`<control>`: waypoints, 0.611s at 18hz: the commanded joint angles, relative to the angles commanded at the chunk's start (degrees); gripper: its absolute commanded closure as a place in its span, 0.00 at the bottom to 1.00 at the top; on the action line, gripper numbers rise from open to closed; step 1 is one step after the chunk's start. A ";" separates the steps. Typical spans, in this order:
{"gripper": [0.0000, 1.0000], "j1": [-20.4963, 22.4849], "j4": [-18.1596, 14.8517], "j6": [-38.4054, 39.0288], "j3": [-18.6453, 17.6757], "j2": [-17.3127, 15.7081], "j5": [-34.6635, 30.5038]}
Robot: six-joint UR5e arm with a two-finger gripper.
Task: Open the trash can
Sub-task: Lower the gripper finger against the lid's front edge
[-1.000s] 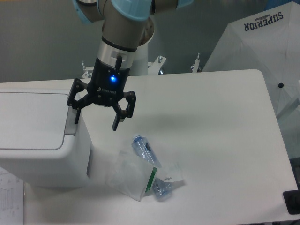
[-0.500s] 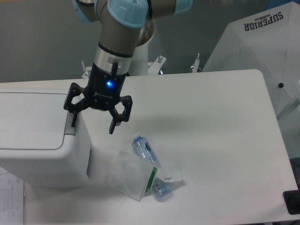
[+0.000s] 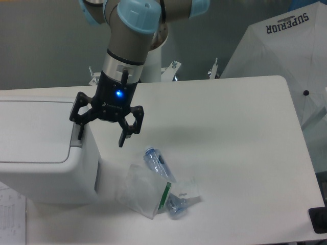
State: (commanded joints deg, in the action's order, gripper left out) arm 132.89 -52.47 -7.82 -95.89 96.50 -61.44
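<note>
Camera view: claw (image 3: 100, 131) spread apart, straddling right edge of trash can (image 3: 43, 148), lid flat.

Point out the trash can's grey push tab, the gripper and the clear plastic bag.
grey push tab (image 3: 76, 133): fixed camera, its strip.
gripper (image 3: 100, 133): fixed camera, midway between fingertips.
clear plastic bag (image 3: 145, 191): fixed camera, its flat middle.

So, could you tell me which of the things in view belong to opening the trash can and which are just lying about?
Part of the job:
- trash can, lid shut
- its grey push tab
- gripper, open, one finger at the tab

Just lying about:
- clear plastic bag with a blue bottle
- white umbrella, behind the table
</note>
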 joint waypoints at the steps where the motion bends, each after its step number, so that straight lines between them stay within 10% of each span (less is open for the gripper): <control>1: 0.00 0.00 0.00 -0.09 -0.09 0.00 0.00; 11: 0.00 0.00 0.00 0.00 -0.26 0.00 0.00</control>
State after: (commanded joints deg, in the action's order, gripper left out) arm 132.89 -52.47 -7.82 -96.15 96.50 -61.44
